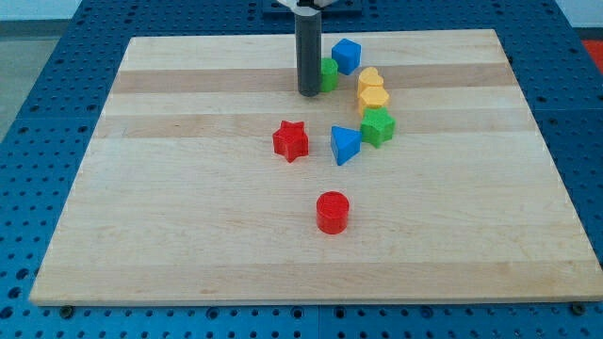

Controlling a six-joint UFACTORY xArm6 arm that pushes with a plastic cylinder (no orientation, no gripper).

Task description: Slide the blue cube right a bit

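The blue cube (347,56) sits near the top of the wooden board (188,188), right of centre. My tip (308,93) rests on the board to the cube's lower left. A green block (328,73) lies between my tip and the blue cube, touching the rod's right side and partly hidden by it.
Two yellow blocks (372,80) (374,98) are stacked in a line below and right of the blue cube. A green star (378,126) and a blue triangular block (345,145) lie below them. A red star (291,140) and a red cylinder (332,212) sit lower down.
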